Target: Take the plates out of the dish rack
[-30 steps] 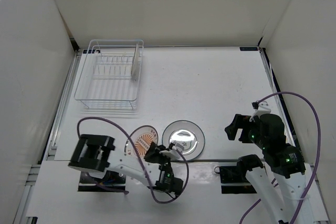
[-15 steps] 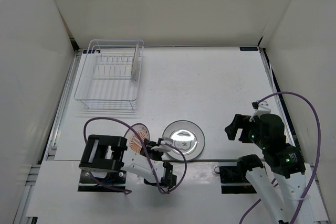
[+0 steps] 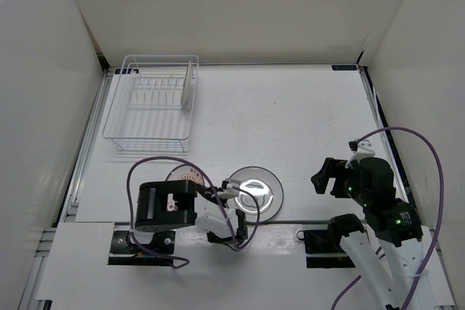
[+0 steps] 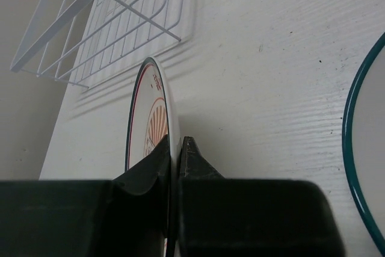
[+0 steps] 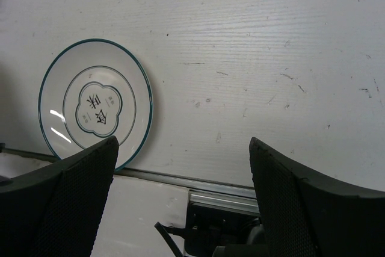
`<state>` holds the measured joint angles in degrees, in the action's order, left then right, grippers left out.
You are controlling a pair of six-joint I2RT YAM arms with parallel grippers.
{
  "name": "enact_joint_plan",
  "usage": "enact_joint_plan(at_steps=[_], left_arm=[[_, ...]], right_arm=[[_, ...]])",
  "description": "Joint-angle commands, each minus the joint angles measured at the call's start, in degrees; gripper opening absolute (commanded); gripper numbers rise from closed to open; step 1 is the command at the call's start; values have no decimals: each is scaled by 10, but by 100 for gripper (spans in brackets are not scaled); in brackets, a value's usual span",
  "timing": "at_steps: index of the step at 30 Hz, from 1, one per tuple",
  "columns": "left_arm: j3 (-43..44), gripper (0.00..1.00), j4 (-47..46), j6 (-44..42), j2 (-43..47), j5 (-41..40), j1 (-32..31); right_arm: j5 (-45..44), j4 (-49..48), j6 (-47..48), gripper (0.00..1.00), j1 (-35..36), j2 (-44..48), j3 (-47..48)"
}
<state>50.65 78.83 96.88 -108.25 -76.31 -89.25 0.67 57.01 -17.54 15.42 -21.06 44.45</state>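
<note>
1. White walls stand around a white table (image 3: 290,121).
2. The dish rack (image 3: 145,117) sits at the far left of the table.
3. One thin whitish plate (image 3: 188,86) stands up on its edge at the right end of the rack.
4. The left gripper (image 4: 174,148) is low at the near edge of the table, with its jaws pinched tight on the rim of the sunburst plate (image 4: 153,124).
5. One finger is on each side of that rim.
6. This plate has an orange-brown sun pattern and a pale rim, and it is out of the rack, on the near side of it.
7. From above, the left arm hides part of it, and I cannot tell if it touches the table.
8. The grey-white plate (image 5: 95,105) lies flat on the table just to the right of the sunburst plate.
9. It is shiny, with a thin green ring around its edge and a dark mark in the middle.
10. The right gripper (image 5: 181,142) hangs over the table on the right side, well apart from the plates.
11. Its jaws are spread wide and hold nothing.
</note>
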Motion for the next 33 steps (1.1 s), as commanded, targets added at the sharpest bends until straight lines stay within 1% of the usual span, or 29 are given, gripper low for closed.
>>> enact_joint_plan(at_steps=[1,4,8,9,11,13,16,17,18,20,21,24,26,27,28,30,31,33], left_arm=[[37,13,259,26,-31,-17,21],[36,19,259,42,-35,-14,27],[30,22,259,45,-42,-16,30],[29,25,259,45,-43,-14,30],[27,34,257,49,-49,-8,30],[26,34,258,53,-49,-2,30],[28,40,259,52,-43,2,30],[30,44,259,51,-40,0,30],[32,54,259,41,-30,0,29],[36,61,260,35,-21,-2,30],[37,68,259,26,-10,-2,29],[44,80,259,10,11,-4,27],[52,84,259,-5,23,-5,26],[54,88,259,-10,34,-5,26],[57,89,257,-30,45,-3,22],[67,92,259,-42,58,-8,21],[69,94,259,-62,83,-8,16],[81,98,259,-87,102,-9,13]], right_arm=[[6,-16,2,90,2,-1,-1],[6,-15,2,90,1,-3,-1],[6,-16,2,90,1,-4,-1],[7,-16,2,90,1,-3,-1],[6,-15,2,90,2,-2,-1],[6,-14,2,90,1,-1,-2],[6,-16,2,90,1,0,-2],[6,-15,2,90,1,-1,-2],[6,-15,2,90,1,0,-2],[6,-15,2,90,1,-1,-2],[6,-14,4,90,1,0,-2],[5,-16,2,90,1,1,-1],[5,-16,2,90,1,2,-2],[5,-13,2,90,1,1,-2],[5,-16,2,90,3,1,-2],[5,-15,2,90,2,3,-1],[5,-15,2,90,1,3,-2],[5,-15,1,90,1,4,-1]])
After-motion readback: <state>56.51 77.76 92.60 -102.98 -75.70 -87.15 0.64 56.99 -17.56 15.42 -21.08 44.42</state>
